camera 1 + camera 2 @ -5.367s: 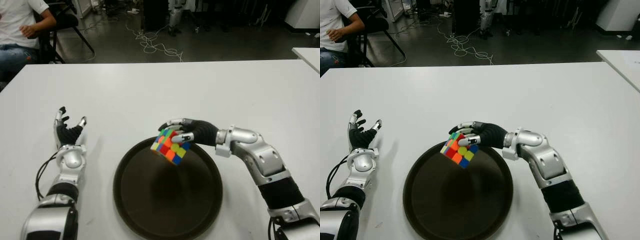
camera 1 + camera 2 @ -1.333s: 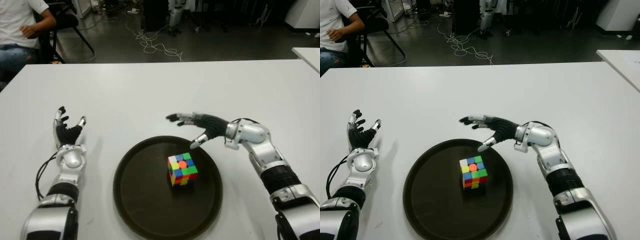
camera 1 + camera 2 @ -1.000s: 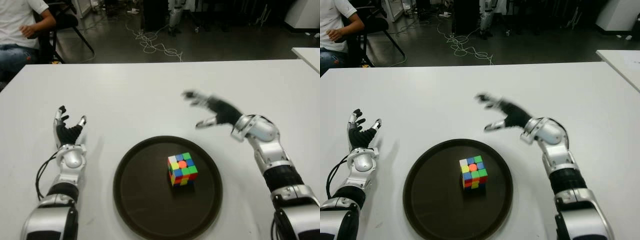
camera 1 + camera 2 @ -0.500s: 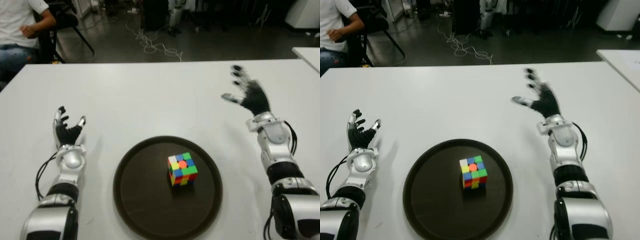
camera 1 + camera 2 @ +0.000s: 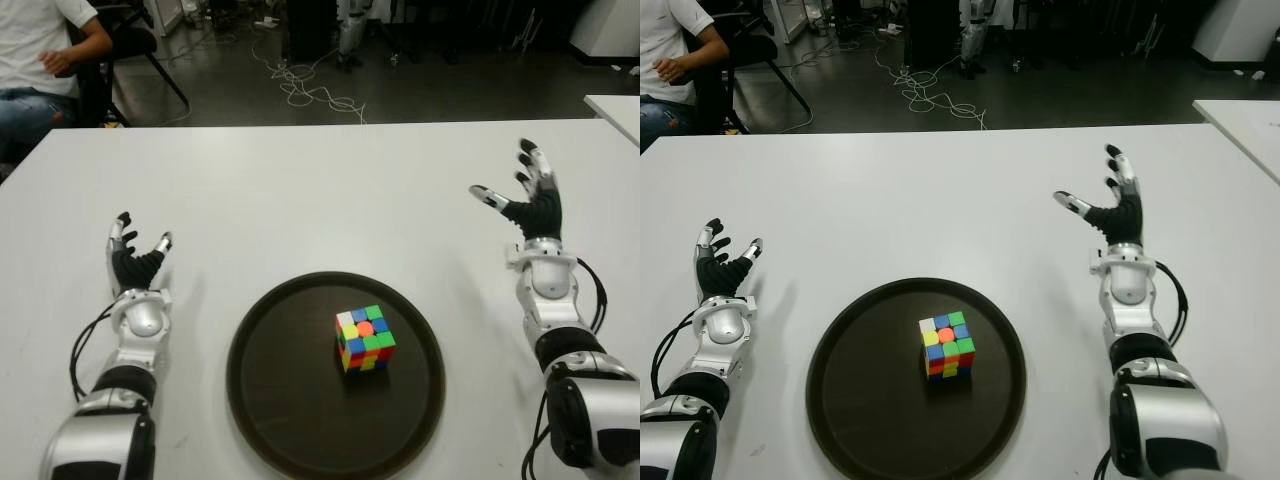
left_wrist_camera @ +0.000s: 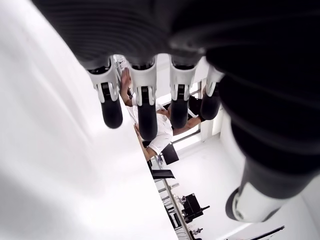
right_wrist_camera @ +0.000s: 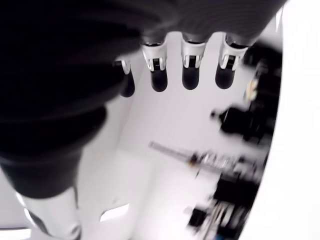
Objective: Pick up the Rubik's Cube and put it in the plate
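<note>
Rubik's Cube (image 5: 365,338) on plate (image 5: 290,400), right hand (image 5: 528,205) empty

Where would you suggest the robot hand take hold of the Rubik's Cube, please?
Probably from above, fingers on two opposite side faces of the Rubik's Cube. It sits flat near the middle of the dark plate, whose raised rim hinders a low sideways approach.

A wide white surface (image 5: 300,180) fills the view in front of the robot. A round dark brown plate (image 5: 270,400) lies flat on it near the front edge, about midway across. The left forearm (image 5: 135,345) shows just left of the plate, the right forearm (image 5: 548,310) to its right.
</note>
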You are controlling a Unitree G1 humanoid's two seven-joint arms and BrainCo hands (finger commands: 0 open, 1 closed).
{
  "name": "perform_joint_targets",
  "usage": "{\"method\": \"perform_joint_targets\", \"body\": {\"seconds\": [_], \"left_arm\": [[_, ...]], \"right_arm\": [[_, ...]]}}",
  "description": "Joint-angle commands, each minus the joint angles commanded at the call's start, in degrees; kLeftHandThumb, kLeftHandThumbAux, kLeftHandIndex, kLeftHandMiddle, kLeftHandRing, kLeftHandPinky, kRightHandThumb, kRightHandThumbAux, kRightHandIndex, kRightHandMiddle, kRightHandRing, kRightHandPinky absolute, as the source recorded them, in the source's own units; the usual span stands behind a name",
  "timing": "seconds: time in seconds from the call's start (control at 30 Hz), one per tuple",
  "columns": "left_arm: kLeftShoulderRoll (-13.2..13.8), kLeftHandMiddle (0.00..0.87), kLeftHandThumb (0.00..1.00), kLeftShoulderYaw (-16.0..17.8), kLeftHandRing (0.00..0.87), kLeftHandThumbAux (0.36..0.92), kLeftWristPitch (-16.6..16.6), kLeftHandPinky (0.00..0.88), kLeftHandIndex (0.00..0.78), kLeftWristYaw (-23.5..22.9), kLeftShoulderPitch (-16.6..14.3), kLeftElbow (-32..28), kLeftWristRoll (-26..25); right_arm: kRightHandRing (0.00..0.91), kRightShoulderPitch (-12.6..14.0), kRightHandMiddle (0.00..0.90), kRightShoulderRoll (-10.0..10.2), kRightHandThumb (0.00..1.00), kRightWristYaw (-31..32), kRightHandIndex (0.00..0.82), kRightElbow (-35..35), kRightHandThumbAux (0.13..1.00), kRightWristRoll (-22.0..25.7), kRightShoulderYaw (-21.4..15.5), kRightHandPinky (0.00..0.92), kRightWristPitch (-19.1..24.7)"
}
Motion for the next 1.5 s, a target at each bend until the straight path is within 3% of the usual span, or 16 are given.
{"method": "perform_joint_targets", "body": {"seconds": [0.3, 0.53, 1.0, 1.3, 1.5], "left_arm": [[0.2, 0.143, 0.44, 0.1, 0.158, 0.71, -0.6, 0.18, 0.099, -0.6, 0.0, 0.0, 0.1], [0.2, 0.155, 0.47, 0.2, 0.179, 0.706, -1.7, 0.219, 0.111, -1.0, -0.1, 0.2, 0.1], [0.4, 0.14, 0.429, 0.5, 0.159, 0.712, -1.3, 0.191, 0.096, -1.2, -1.0, 1.1, 0.0], [0.6, 0.146, 0.455, 0.6, 0.173, 0.713, -1.0, 0.219, 0.103, -1.0, -1.3, 1.6, 0.0], [0.6, 0.14, 0.404, 0.9, 0.161, 0.716, -1.5, 0.197, 0.092, -1.6, -1.1, 1.5, -0.4]], "right_arm": [[0.0, -0.7, 0.011, 0.5, 0.0, -7.1, 0.02, 2.3, 0.76, -3.3, 1.8, 0.0, 1.6], [0.002, -1.5, 0.006, 1.3, 0.0, -6.3, 0.023, 3.5, 0.762, -2.2, 1.2, 0.0, 3.5], [0.0, -2.2, 0.0, 1.4, 0.0, -4.1, 0.017, 4.2, 0.736, -2.0, 1.3, 0.0, 6.4], [0.0, -2.0, 0.0, 1.6, 0.0, -3.7, 0.011, 4.1, 0.717, -2.1, 1.3, 0.0, 6.7], [0.0, 0.7, 0.0, 2.7, 0.0, -5.0, 0.014, 2.3, 0.724, -1.8, 1.2, 0.0, 3.4]]}}
